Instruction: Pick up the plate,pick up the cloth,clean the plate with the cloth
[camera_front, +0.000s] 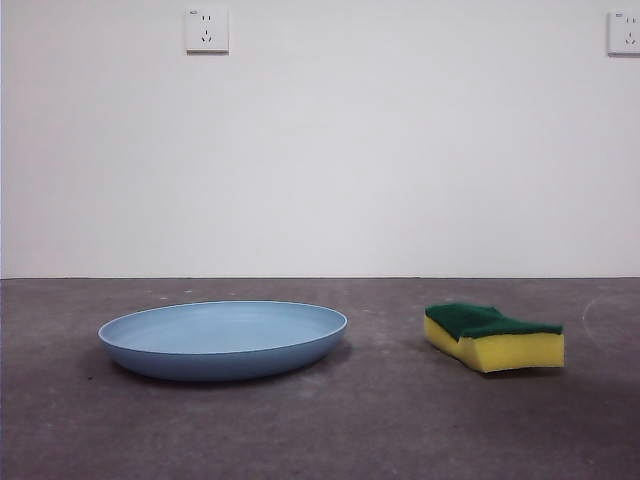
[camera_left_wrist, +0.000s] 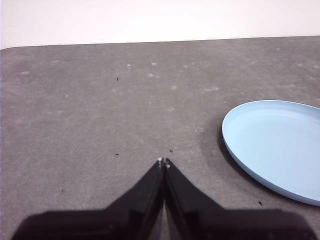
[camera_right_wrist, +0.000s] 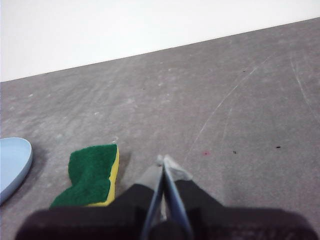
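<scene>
The light-blue plate (camera_front: 222, 338) lies flat on the grey table, left of centre in the front view. The cloth, a yellow sponge with a dark green top (camera_front: 493, 336), lies to its right, apart from it. My left gripper (camera_left_wrist: 163, 161) is shut and empty above bare table, with the plate (camera_left_wrist: 276, 147) off to one side. My right gripper (camera_right_wrist: 164, 160) is shut and empty, with the sponge (camera_right_wrist: 92, 174) close beside it and the plate's edge (camera_right_wrist: 13, 162) farther off. Neither gripper shows in the front view.
A white wall stands behind the table with two power outlets (camera_front: 206, 29) (camera_front: 624, 32). The table (camera_front: 320, 430) is dark grey and scuffed, with a gap between plate and sponge.
</scene>
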